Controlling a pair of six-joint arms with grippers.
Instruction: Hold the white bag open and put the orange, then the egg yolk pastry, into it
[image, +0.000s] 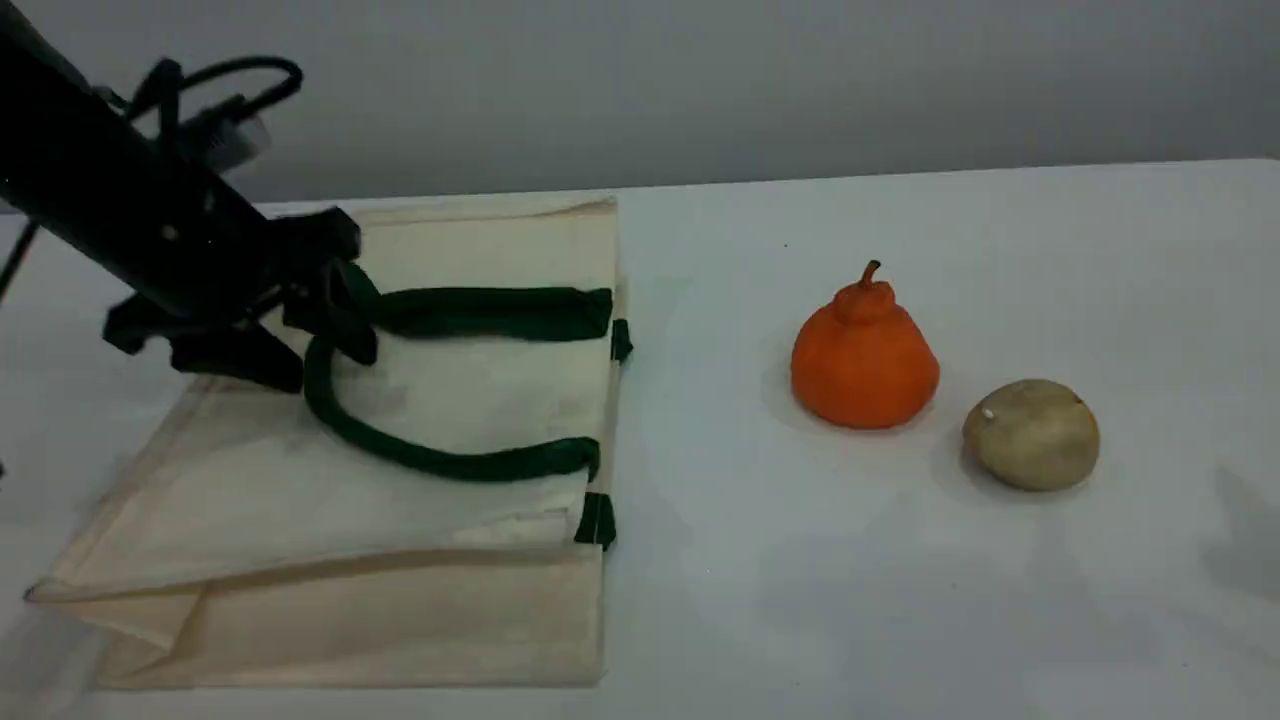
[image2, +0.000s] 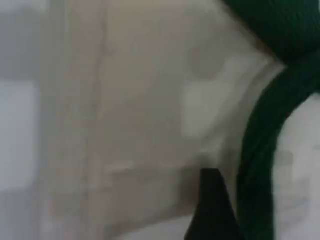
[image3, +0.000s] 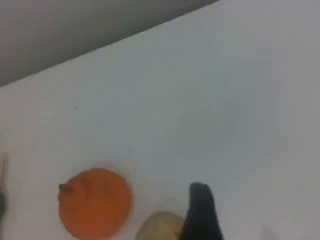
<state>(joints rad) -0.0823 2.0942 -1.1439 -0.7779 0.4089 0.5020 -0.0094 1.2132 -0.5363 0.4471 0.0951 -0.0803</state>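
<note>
The white bag (image: 450, 400) lies flat on its side at the left, mouth facing right. One green handle rests on the upper panel. My left gripper (image: 300, 350) is down on the bag, its jaws apart astride the bend of the handle loop. The left wrist view shows one fingertip (image2: 212, 205) beside the green strap (image2: 260, 150) on the cream fabric (image2: 140, 100). The orange (image: 865, 355) stands upright right of centre, with the egg yolk pastry (image: 1032, 435) just to its right. My right fingertip (image3: 200, 210) hovers high off to the side, right of the orange (image3: 95, 204), holding nothing.
A white table (image: 900, 600) carries everything, and its far edge meets a grey wall. A bare strip of table separates the bag's mouth from the orange. The right arm is outside the scene view.
</note>
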